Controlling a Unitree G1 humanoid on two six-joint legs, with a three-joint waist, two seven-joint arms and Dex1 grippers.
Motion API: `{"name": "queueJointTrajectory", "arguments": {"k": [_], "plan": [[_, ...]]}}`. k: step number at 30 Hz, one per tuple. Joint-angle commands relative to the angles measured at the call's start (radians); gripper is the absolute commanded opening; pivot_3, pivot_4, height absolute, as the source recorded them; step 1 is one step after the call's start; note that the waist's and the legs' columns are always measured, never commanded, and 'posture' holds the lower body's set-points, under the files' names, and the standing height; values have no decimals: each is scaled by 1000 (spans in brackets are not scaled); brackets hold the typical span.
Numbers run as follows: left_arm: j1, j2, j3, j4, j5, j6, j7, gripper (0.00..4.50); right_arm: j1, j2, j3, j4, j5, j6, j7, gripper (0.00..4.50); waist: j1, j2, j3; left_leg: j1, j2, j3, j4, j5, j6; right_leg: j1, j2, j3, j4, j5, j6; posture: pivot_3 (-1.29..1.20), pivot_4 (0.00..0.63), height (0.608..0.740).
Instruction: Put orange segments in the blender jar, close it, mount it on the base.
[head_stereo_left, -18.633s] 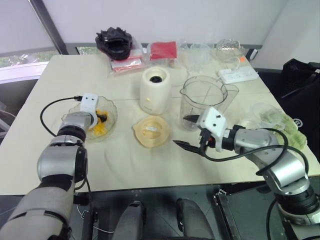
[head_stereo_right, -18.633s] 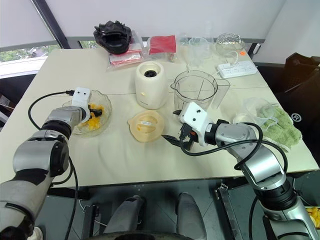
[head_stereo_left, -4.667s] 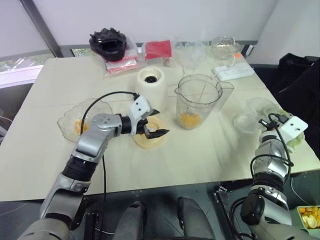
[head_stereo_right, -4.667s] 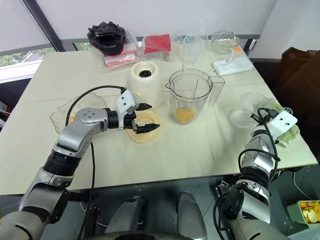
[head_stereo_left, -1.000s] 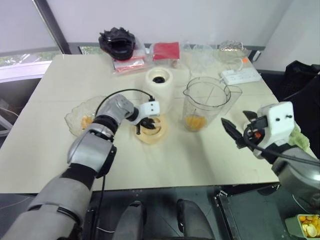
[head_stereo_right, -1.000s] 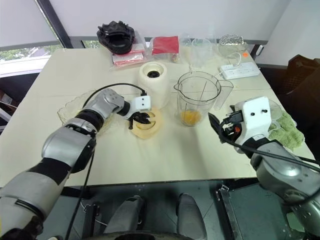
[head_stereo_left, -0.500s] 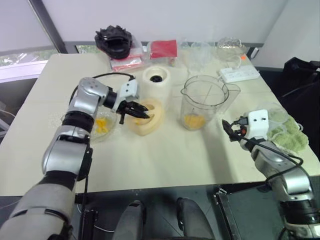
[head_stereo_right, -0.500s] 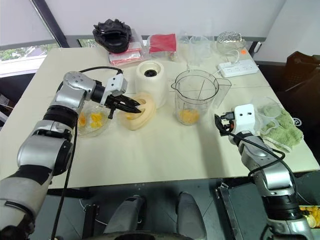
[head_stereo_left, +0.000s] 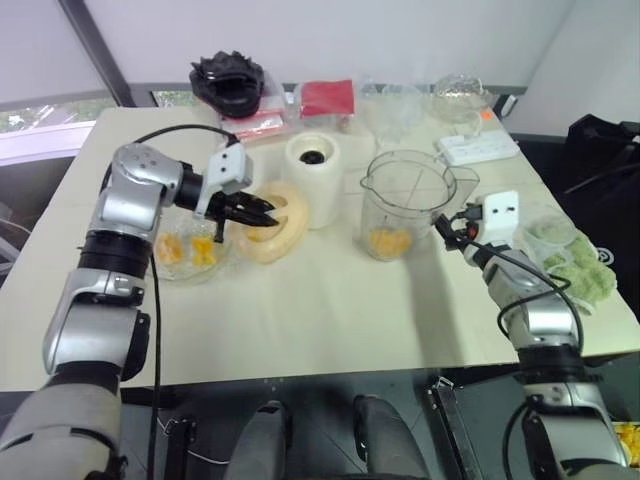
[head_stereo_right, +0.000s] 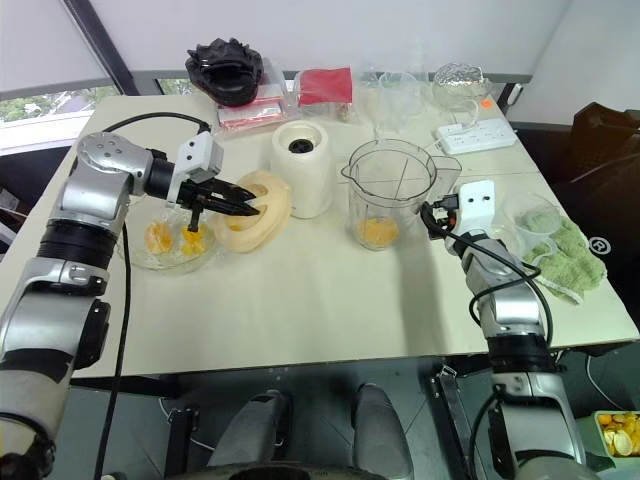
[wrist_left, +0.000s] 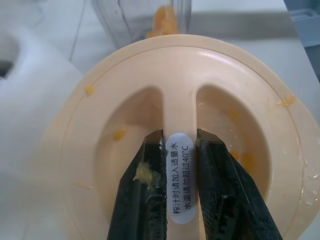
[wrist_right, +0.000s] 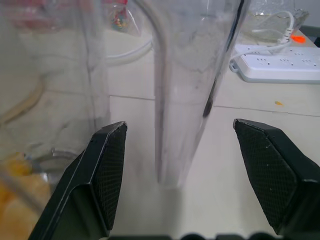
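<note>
The clear blender jar (head_stereo_left: 405, 200) stands right of centre with orange segments (head_stereo_left: 388, 241) at its bottom. The cream-white base (head_stereo_left: 312, 178) stands just left of it. My left gripper (head_stereo_left: 255, 212) is shut on the ridge handle of the flat cream lid (wrist_left: 210, 95), holding it tilted above the table between the base and a wavy glass dish (head_stereo_left: 170, 272). That dish holds more orange segments (head_stereo_left: 192, 250). My right gripper (wrist_right: 181, 129) is open and level, its fingers (wrist_right: 107, 165) on either side of the jar's side handle (wrist_right: 182, 75), apart from it.
Along the back edge lie a black object (head_stereo_left: 230, 82), a red packet (head_stereo_left: 326, 98), clear bowls (head_stereo_left: 395, 105) and a white power strip (head_stereo_left: 478, 148). A clear bowl (head_stereo_left: 548, 226) and a green cloth (head_stereo_left: 578, 268) sit at the right edge.
My left gripper has lifted the lid off the table and carried it up and to the left. My right gripper has come forward, up to the jar's handle.
</note>
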Motion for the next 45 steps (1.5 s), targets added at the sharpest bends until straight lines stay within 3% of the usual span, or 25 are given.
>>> {"name": "queueJointTrajectory", "arguments": {"k": [1,7,10,13,19,25,30,36,45], "plan": [[-2,31,21,-65,-32,21,14,279,-82,14,-26,116,-32,-85,22,3547,-12,0,0,0,0,0,0,0,0,0,0,0,0,0,0,0,150,740],[7,57,23,-115,-44,42,31,279,-187,39,-39,362,-73,-211,39,3547,-19,0,0,0,0,0,-1,0,0,-1,0,0,0,0,0,0,150,740],[11,74,22,-135,-56,54,31,279,-210,55,-43,414,-80,-248,42,2709,-19,1,0,0,0,0,-1,0,0,-1,0,0,1,0,0,0,150,740],[-4,89,20,-121,-58,46,30,279,-209,75,-45,403,-84,-259,38,1229,-19,1,0,0,0,0,-1,0,-1,-1,0,0,1,0,0,0,150,740],[-102,115,15,-28,-51,4,-3,279,-144,140,-39,179,-76,-181,8,1229,-18,1,1,0,0,-1,-1,1,-2,-1,0,0,2,0,0,0,150,740],[-349,89,-13,234,-25,-99,-83,279,-21,238,1,-248,-59,46,-69,1229,-31,4,2,-1,0,0,-1,1,-2,-5,0,1,4,0,0,0,150,740],[-554,17,-74,450,-21,-193,-96,279,57,293,77,-466,-95,196,-113,1229,-27,4,2,-3,-1,0,-1,1,-2,-5,0,0,4,0,0,0,150,740],[-664,-87,-129,603,-27,-259,-96,279,94,337,135,-512,-141,259,-143,1229,-27,3,3,-3,-1,0,-1,1,-2,-5,0,1,4,0,0,0,150,740],[-679,-193,-221,652,-52,-283,-96,279,135,376,180,-416,-221,203,-174,1229,-37,3,3,-3,-1,0,-1,1,-2,-6,0,1,4,0,0,0,150,740]]}}
